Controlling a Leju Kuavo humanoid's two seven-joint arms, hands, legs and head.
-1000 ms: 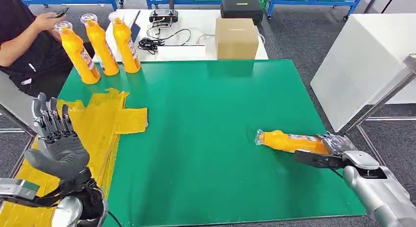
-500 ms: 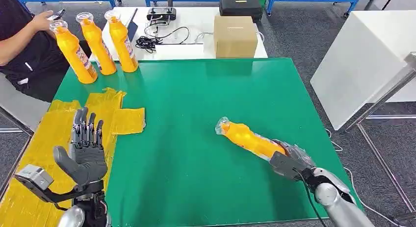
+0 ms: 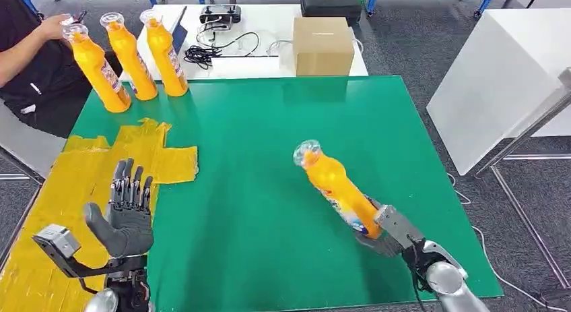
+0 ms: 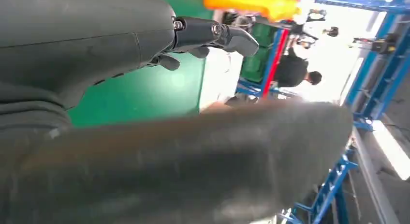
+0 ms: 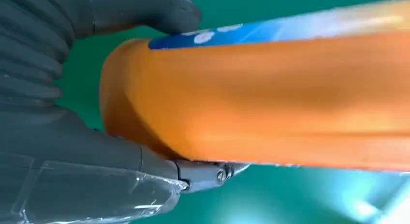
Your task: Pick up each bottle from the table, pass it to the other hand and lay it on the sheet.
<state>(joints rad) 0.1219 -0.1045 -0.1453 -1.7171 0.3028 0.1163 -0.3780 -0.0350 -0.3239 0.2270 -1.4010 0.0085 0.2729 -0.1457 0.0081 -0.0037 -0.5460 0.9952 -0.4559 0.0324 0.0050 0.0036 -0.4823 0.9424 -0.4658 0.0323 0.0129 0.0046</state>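
Observation:
My right hand [image 3: 389,232] grips the base of an orange bottle [image 3: 333,185] at the near right of the green table [image 3: 269,123]; the bottle tilts up and to the left, its clear cap raised. The right wrist view shows the orange bottle [image 5: 270,98] close up, held in my right hand [image 5: 72,117]. My left hand [image 3: 126,214] is raised, open with fingers apart, over the edge of the yellow sheet [image 3: 74,191] at the near left. Three more orange bottles [image 3: 128,59] stand upright at the table's far left corner.
A person [image 3: 30,56] sits at the far left beside the standing bottles. Behind the green table a white table carries a cardboard box [image 3: 323,46], black cables [image 3: 212,52] and a black case [image 3: 330,1]. A white panel [image 3: 512,83] stands to the right.
My right hand has lifted the bottle off the table and swung it from lying flat to tilted, moving left. My left hand has shifted right and lower, toward the sheet's edge.

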